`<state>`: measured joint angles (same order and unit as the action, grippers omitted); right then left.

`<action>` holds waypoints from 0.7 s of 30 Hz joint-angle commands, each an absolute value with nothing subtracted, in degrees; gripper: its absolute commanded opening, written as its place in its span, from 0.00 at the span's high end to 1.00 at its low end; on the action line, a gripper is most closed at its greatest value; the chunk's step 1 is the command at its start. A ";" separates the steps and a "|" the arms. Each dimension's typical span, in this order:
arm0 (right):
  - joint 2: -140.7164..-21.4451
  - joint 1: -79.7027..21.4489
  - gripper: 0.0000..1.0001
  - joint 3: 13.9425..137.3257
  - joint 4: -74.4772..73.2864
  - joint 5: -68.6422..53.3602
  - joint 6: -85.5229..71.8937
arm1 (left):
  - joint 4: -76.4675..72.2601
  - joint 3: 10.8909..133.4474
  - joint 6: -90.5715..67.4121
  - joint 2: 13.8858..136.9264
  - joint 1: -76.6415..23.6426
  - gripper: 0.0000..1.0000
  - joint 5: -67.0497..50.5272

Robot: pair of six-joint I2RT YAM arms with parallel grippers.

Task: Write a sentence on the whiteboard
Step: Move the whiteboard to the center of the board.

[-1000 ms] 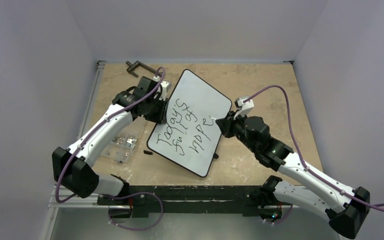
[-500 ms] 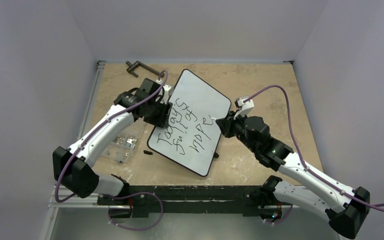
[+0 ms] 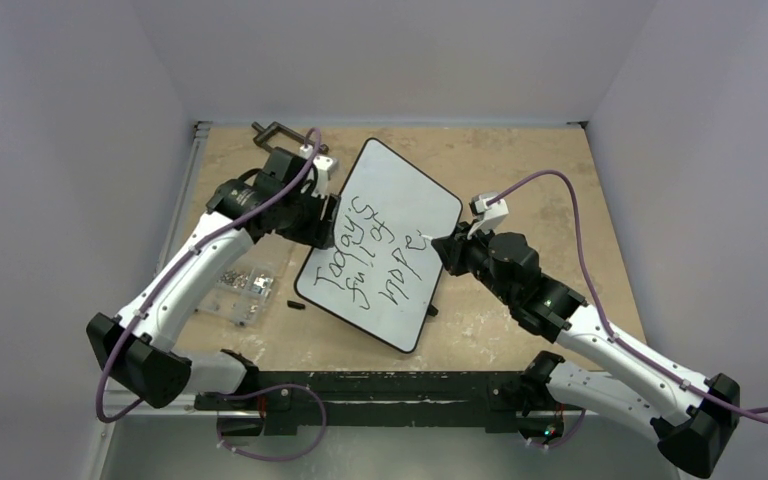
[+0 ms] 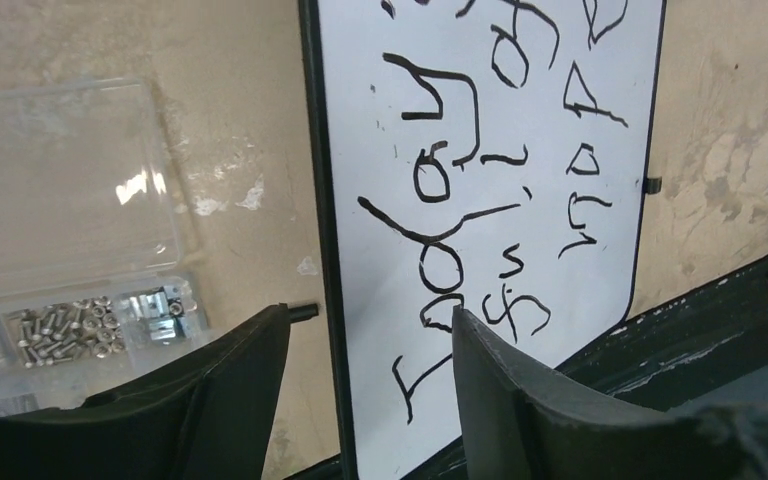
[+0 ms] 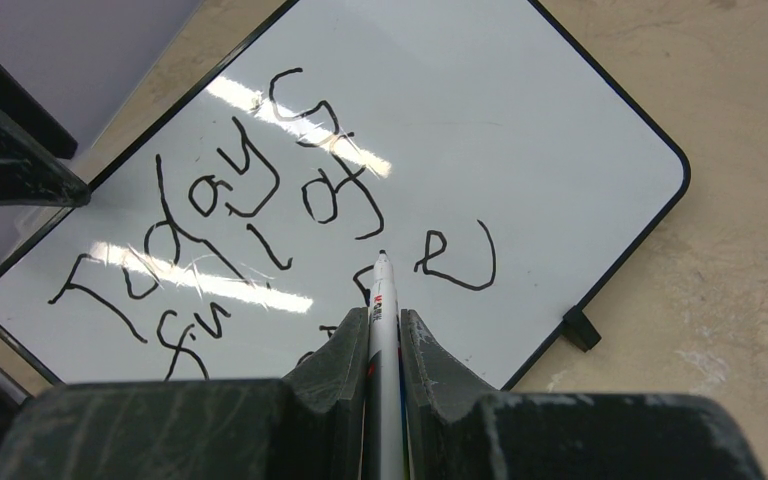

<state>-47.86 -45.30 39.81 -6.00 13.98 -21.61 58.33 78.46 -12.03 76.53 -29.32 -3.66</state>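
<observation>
Whiteboard [image 3: 400, 190] angled on tabletop [image 3: 520, 170], sentence [image 3: 375, 255] in black lettering, right tool [image 5: 384, 318] clenched on marker [image 5: 381, 285], tip at the lettering, left tool [image 4: 368, 315] released, straddling board's rim.

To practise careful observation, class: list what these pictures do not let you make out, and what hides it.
Right wrist view: start of "hope" in the sentence, behind the right gripper and marker.
Left wrist view: the sentence's top, cut by the frame edge; the whiteboard's near edge, behind the left gripper.
Top view: whether the marker tip touches, too small.
</observation>
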 commanded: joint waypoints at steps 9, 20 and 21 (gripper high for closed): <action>-45.99 -45.03 1.00 39.57 -5.00 13.10 -21.62 | 63.61 86.05 -13.55 77.61 -20.78 0.51 8.53; -46.11 -45.04 1.00 39.22 -4.60 12.53 -21.43 | 60.64 84.16 -12.13 84.26 -19.35 0.54 4.50; -46.21 -45.02 1.00 39.25 -4.40 12.41 -21.44 | 60.67 84.34 -12.13 84.88 -19.46 0.54 4.35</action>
<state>-46.50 -45.30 39.81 -6.22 13.32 -21.61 62.17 84.07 -12.71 83.66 -19.35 6.17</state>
